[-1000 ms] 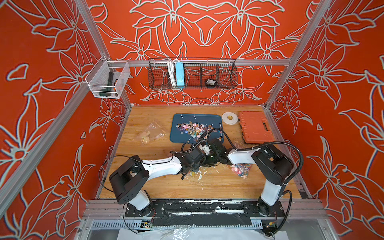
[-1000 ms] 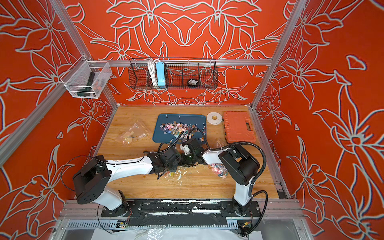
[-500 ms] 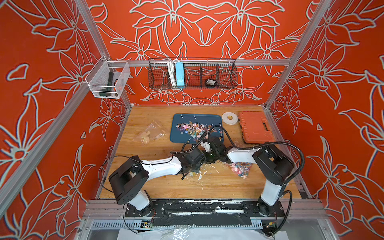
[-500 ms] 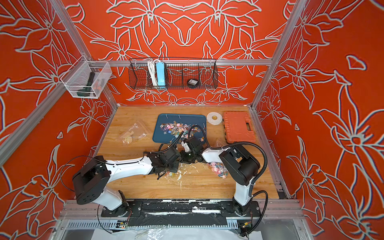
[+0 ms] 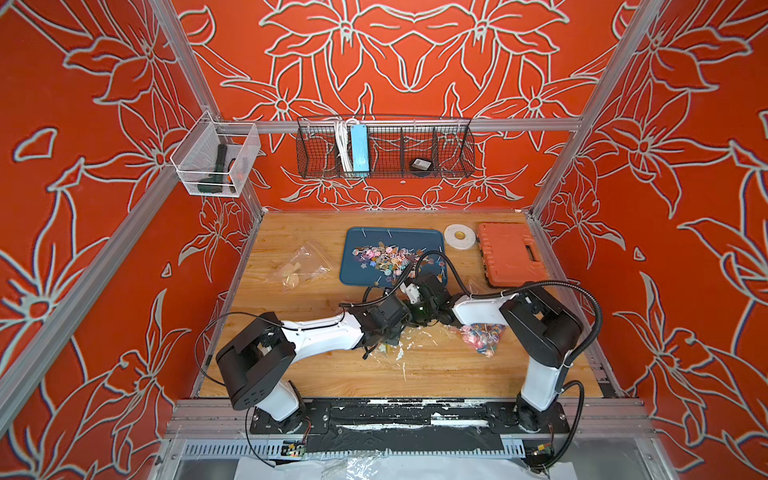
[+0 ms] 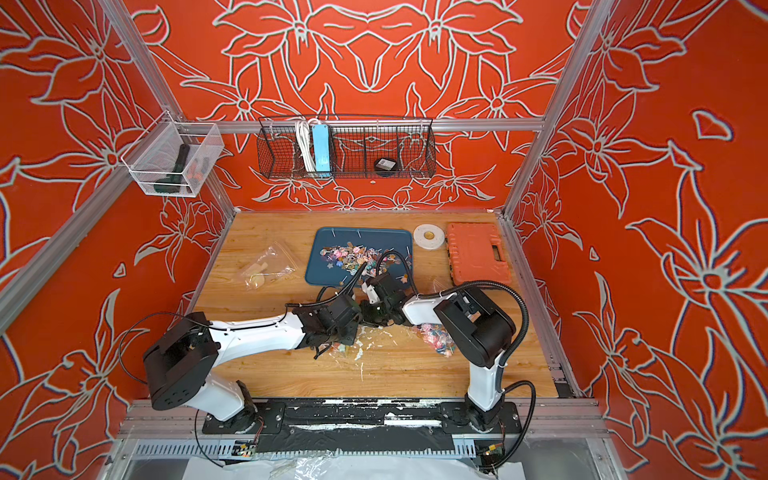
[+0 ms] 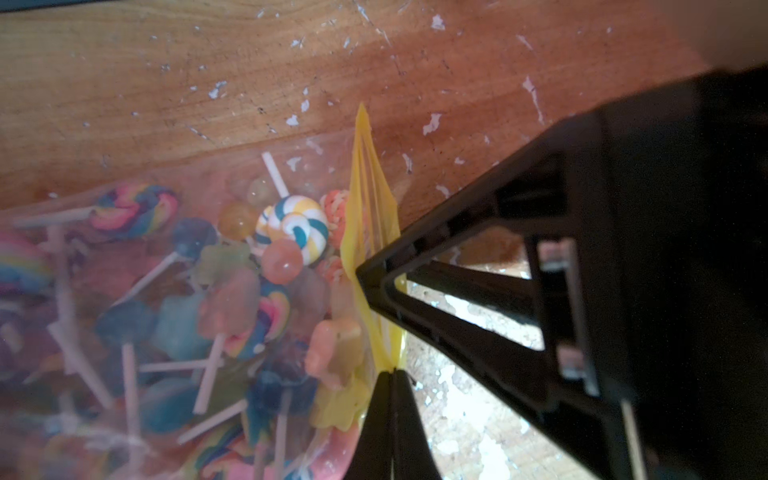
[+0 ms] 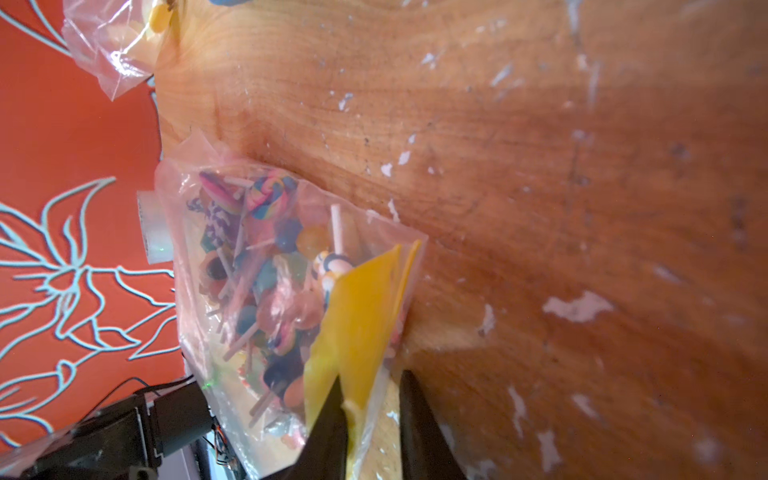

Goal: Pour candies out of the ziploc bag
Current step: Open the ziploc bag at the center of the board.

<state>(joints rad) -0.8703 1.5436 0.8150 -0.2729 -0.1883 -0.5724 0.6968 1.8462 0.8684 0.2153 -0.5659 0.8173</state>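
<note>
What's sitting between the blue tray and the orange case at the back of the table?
A white roll of tape lies flat between the blue tray and the orange case. Both top views show it.

I work in a robotics lab test cell. Bare aluminium frame rails hold orange walls printed with white flower outlines around a scuffed wooden desk. My white-and-black robot arms are bolted to a black base plate, and a black wire basket hangs on the rear rail.
</note>
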